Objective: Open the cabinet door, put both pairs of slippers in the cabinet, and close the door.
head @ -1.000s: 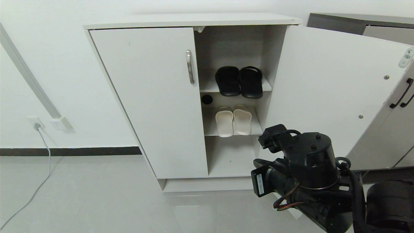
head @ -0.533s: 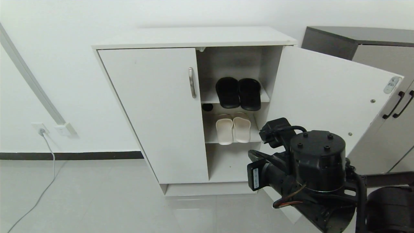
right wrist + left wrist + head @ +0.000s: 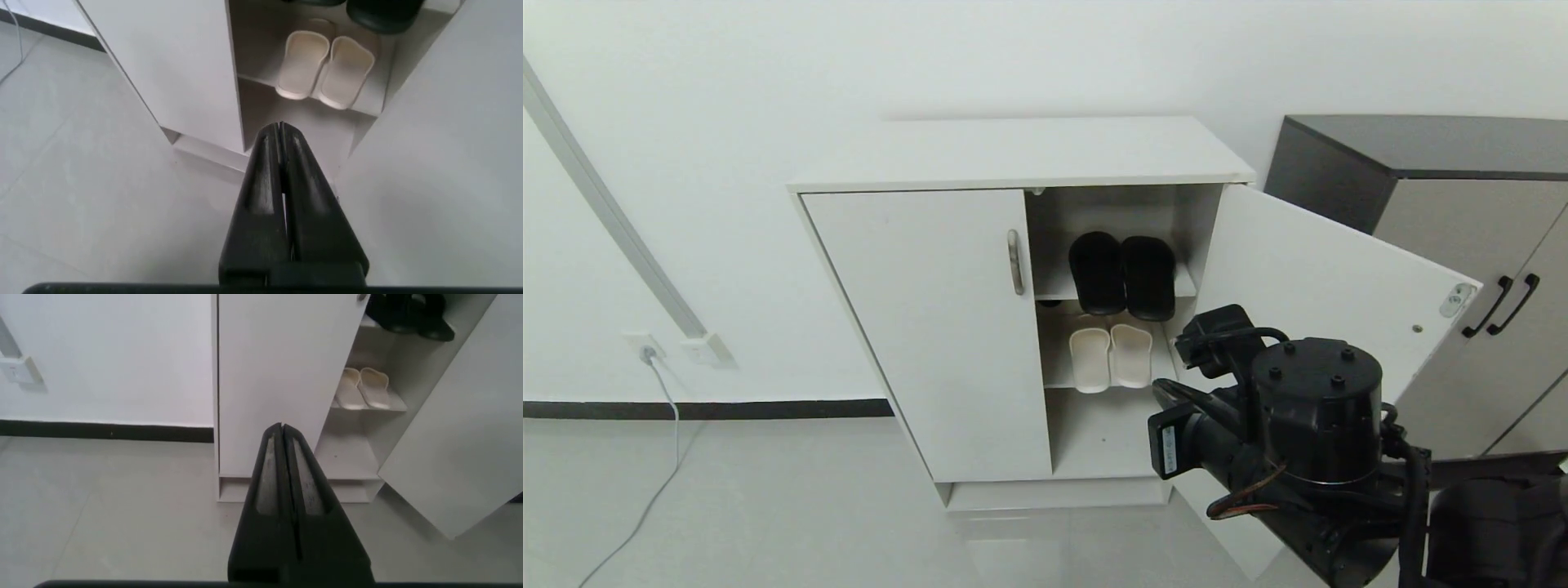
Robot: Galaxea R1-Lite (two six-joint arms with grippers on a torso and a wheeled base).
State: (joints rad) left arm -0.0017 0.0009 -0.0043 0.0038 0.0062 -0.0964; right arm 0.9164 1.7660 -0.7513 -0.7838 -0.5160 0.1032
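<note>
White wall, white cabinet, black slippers above cream slippers

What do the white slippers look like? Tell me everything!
The white slippers are a creamy pair, smooth and plain, probably soft plastic or foam. They lie flat, soles down, side by side and close together, heels toward the front. They sit on the middle shelf in the open half of the cabinet, right under the black slippers. Only the shelf touches them.
</note>
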